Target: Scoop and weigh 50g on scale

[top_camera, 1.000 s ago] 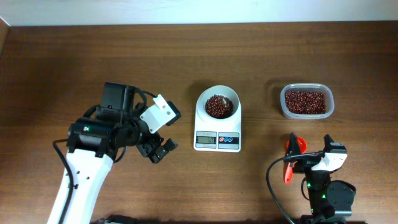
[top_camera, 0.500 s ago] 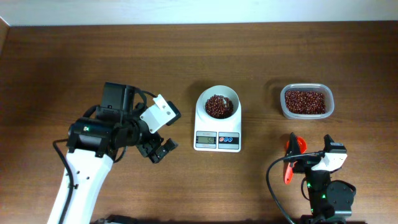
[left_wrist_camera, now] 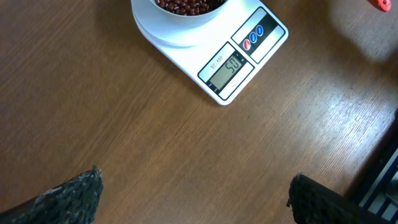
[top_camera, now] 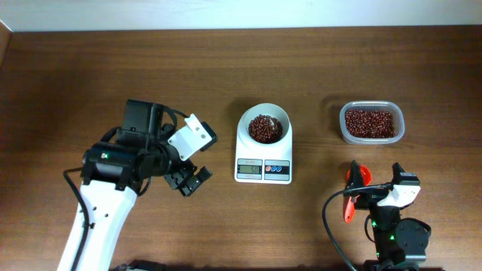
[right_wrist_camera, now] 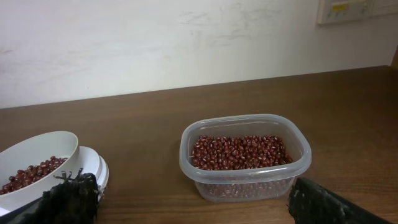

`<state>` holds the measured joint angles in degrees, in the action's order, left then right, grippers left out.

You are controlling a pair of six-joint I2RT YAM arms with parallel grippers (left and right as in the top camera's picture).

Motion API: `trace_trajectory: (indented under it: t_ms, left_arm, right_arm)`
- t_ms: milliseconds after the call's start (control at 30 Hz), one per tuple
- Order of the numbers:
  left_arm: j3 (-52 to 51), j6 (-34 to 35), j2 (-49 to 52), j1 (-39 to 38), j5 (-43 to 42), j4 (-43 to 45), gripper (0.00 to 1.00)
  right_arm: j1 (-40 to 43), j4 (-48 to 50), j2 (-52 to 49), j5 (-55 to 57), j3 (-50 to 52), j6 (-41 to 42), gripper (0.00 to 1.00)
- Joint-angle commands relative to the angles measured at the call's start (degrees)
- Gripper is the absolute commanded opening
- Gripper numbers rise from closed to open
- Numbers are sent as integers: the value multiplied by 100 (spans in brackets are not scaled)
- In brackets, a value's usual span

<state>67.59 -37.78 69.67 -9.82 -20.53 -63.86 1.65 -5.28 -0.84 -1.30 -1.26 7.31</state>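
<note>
Display (left_wrist_camera: 231, 65) on the scale (top_camera: 263, 150) reads 50 from my left wrist view, so I judge the target is met and the step now is to confirm, not add. The beans (top_camera: 263, 129) sit heaped in the white bowl (top_camera: 265, 111) on the scale, mid-surface (top_camera: 90, 68). Spare stock is in the clear tub (top_camera: 371, 104) to the far right, well apart from the scale. My left gripper (top_camera: 193, 181) is spread wide and empty, left of the scale and nearer, not touching it. My right gripper (right_wrist_camera: 196, 202) is also spread wide and empty, low at near right, facing the tub. The orange-red scoop (top_camera: 351, 197) is right by it in the overhead view. I can't tell if they touch, but it's not between the fingers in the wrist view. To do this well, no contact with the scale, the bowl or the wood beside them, since any lean would likely shift the reading. Let the digits settle, then re-read from the left wrist camera, which has the clean line on the display. If it's under, take one small partial scoop and tip slowly over the bowl centre, because round beans will likely roll and bounce off the rim. If it's over, lift a few out and don't tilt the bowl. Units aren't legible, so I can't confirm grams.
</note>
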Motion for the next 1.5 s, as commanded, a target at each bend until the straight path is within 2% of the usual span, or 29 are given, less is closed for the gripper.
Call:
trace_trajectory:
  t_ms: [0, 67, 167, 200, 333, 367, 400, 433, 467, 500, 700, 1133, 1167, 1267, 1367, 1467]
  left_arm:
    - [-7, -87, -2, 24, -11, 52, 99]
    - [-4, -31, -33, 24, -98, 15, 99]
    - [-4, 656, -396, 26, 98, -280, 99]
    - [-4, 863, -660, 26, 308, -470, 99]
    - [-4, 887, -1869, 26, 688, -1220, 99]
    - [-4, 1027, -2483, 26, 688, -1412, 99]
    - [-4, 1325, -2826, 26, 686, -1449, 99]
    - [-4, 2155, -3488, 24, 686, -1488, 99]
    - [-4, 2702, -3941, 24, 684, -1515, 99]
    - [-4, 2905, -4260, 24, 680, -1539, 99]
    - [-7, 2918, -5580, 26, 667, -1834, 99]
    - [-4, 2933, -6008, 26, 918, -1873, 99]
    - [-7, 2935, -6035, 26, 1043, -1823, 99]
    - [-140, 2938, -6033, 24, 1075, -809, 99]
    - [-754, 2940, -6033, 26, 1252, 385, 99]
    - [-1738, 2962, -6033, 26, 1982, 1488, 99]
  right_arm:
    - [-52, 17, 63, 52, 68, -26, 99]
    - [-52, 17, 63, 52, 68, -26, 99]
    - [-52, 17, 63, 52, 68, -26, 99]
    - [-52, 17, 63, 52, 68, -26, 99]
    - [-52, 17, 63, 52, 68, -26, 99]
    - [-52, 17, 63, 52, 68, -26, 99]
    - [-52, 17, 63, 52, 68, -26, 99]
    - [-52, 17, 63, 52, 68, -26, 99]
    - [-52, 17, 63, 52, 68, -26, 99]
    - [-52, 17, 63, 52, 68, -26, 99]
    - [-52, 17, 63, 52, 68, -26, 99]
    - [-52, 17, 63, 52, 68, -26, 99]
    - [-52, 17, 63, 52, 68, -26, 99]
    - [-52, 17, 63, 52, 68, -26, 99]
    - [-52, 17, 63, 52, 68, -26, 99]
    - [-52, 17, 63, 52, 68, -26, 99]
